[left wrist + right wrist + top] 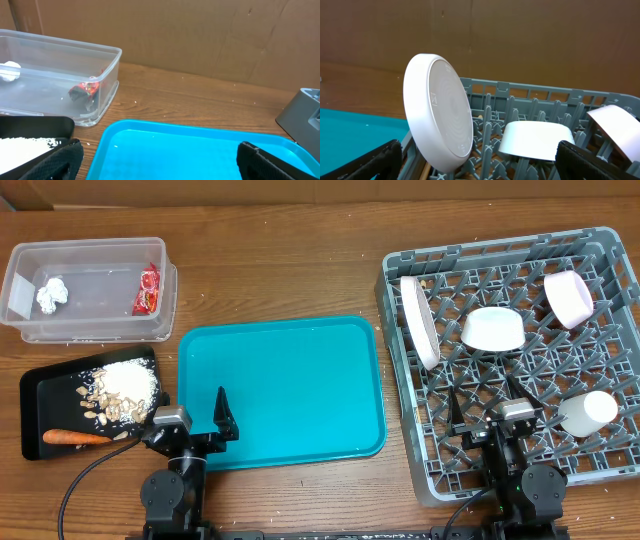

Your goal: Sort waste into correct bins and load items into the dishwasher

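Note:
The clear tub [20,280] at the far left holds the white paper ball [52,295] and the red wrapper [149,290]; the wrapper also shows in the left wrist view [89,88]. The black tray [38,388] holds beige scraps with white crumbs [120,388] and the carrot [75,437]. The grey dish rack [400,430] holds the plate [418,320] on edge, two bowls [493,328] [567,298] and the cup [588,412]. I cannot make out the chopsticks. My left gripper [190,420] is open and empty over the teal tray's near left corner. My right gripper [487,405] is open and empty over the rack's near edge.
The teal serving tray [280,385] lies between the bins and the rack, with nothing on it. In the right wrist view the plate [440,117] stands close ahead on the left and a bowl [535,141] ahead on the right. Brown cardboard walls the far side.

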{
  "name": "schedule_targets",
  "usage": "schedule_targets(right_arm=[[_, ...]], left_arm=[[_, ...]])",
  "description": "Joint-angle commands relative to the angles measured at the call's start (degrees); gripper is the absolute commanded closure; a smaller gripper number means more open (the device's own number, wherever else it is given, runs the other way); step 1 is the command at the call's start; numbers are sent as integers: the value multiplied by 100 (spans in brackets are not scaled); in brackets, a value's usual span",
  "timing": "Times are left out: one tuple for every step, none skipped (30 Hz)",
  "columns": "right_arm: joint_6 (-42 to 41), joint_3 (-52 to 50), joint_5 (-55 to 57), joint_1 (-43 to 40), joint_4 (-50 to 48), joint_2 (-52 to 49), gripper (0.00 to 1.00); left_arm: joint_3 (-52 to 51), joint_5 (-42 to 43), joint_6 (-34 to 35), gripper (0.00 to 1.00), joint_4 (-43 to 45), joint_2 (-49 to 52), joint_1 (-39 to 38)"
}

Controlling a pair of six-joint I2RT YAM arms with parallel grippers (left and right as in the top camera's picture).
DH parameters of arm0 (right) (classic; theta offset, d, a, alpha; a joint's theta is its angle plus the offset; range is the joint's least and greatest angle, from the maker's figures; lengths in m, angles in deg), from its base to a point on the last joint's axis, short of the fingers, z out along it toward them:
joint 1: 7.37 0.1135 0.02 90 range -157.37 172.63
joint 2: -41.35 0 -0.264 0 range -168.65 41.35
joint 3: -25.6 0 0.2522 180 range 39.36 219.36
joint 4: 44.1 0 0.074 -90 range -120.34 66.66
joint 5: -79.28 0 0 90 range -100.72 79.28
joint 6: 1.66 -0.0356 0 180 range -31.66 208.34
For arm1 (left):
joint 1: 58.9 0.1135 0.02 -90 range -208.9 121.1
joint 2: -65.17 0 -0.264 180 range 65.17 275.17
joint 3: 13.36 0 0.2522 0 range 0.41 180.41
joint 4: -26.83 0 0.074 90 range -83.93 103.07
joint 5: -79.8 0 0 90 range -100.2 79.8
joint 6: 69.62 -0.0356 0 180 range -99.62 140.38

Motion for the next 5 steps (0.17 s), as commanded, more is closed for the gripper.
schedule_targets(right_arm=[[-24, -55, -24, -15, -28, 46, 0], [-24, -55, -24, -15, -26, 46, 0], [-24, -55, -24, -15, -26, 46, 0], [-24, -55, -24, -15, -26, 46, 0], [-24, -55, -24, -15, -26, 46, 0]], left_arm=[[-22, 66, 81, 0, 9, -66, 35], [-22, 66, 81, 0, 9, -66, 35], [-22, 66, 81, 0, 9, -66, 35], [-22, 66, 81, 0, 9, -66, 35], [-22, 66, 81, 0, 9, -66, 35]])
